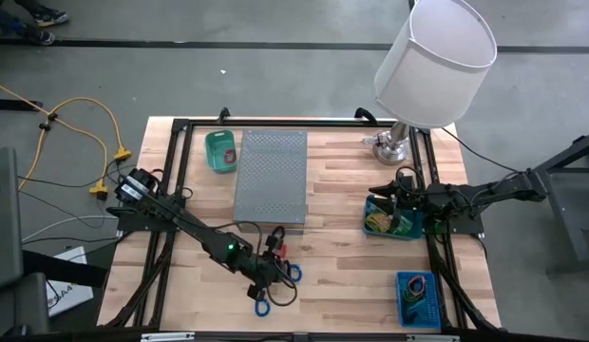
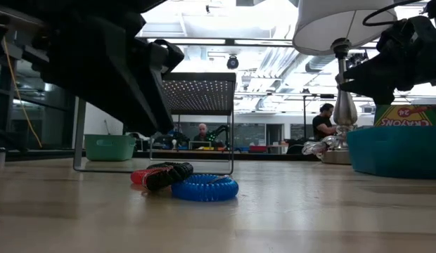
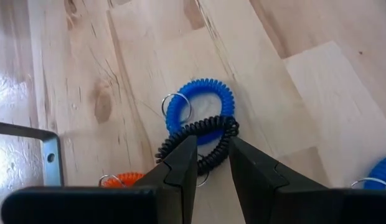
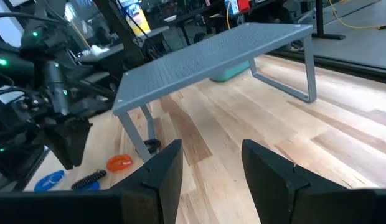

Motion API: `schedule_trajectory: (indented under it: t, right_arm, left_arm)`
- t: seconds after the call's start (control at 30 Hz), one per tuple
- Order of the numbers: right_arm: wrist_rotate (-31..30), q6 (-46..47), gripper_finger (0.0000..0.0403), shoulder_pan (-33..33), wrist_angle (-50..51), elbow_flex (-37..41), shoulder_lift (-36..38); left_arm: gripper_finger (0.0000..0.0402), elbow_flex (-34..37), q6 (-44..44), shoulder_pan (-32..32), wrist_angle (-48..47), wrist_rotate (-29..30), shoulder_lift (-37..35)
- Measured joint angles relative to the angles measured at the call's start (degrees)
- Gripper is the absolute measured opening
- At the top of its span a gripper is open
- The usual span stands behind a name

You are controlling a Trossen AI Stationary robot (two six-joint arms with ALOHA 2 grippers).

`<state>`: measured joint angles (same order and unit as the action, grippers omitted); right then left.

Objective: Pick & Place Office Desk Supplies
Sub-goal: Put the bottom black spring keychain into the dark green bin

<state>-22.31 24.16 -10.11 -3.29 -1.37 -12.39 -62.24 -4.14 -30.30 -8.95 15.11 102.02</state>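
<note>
Coil bands near table's 6 o'clock edge: 2 blue (image 1: 293,273) (image 1: 261,307), 2 black (image 3: 199,144), 1 orange-red (image 3: 126,180). Bins: 2 blue, at 3 o'clock (image 1: 375,217) and 5 o'clock (image 1: 403,302); 1 green at 11 o'clock (image 1: 220,151). 1 grey perforated riser (image 1: 271,176). 1 lamp (image 1: 432,52).

**Where things sit on the bench**

The grey perforated metal stand (image 1: 271,176) occupies the middle of the wooden bench (image 1: 342,275), a green plastic tub (image 1: 220,151) just left of it. Before the stand lie three coiled wristbands (bunched together): the black coil (image 3: 199,140) overlaps the blue coil (image 3: 202,102); the orange coil (image 3: 121,180) sits beside them. A white-shaded lamp (image 1: 432,57) stands at the far right, two teal trays (image 1: 394,220) before it.
</note>
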Motion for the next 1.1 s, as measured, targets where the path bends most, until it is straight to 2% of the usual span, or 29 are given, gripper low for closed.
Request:
schedule_trajectory:
  t: [0.37, 0.73, 1.1]
  right_arm:
    - [0.0, 0.0, 0.0153, 0.0, 0.1, 0.0, 0.0]
    - [0.0, 0.0, 0.0153, 0.0, 0.1, 0.0, 0.0]
    - [0.0, 0.0, 0.0153, 0.0, 0.1, 0.0, -0.1]
  left_arm:
    - [0.0089, 0.0, 0.7, 0.9, -0.2, -3.6, 0.0]
    - [0.0148, 0.0, 2.9, 1.0, 1.5, -5.3, 2.7]
    - [0.0152, 0.0, 3.2, 1.0, 3.3, -4.6, 4.9]
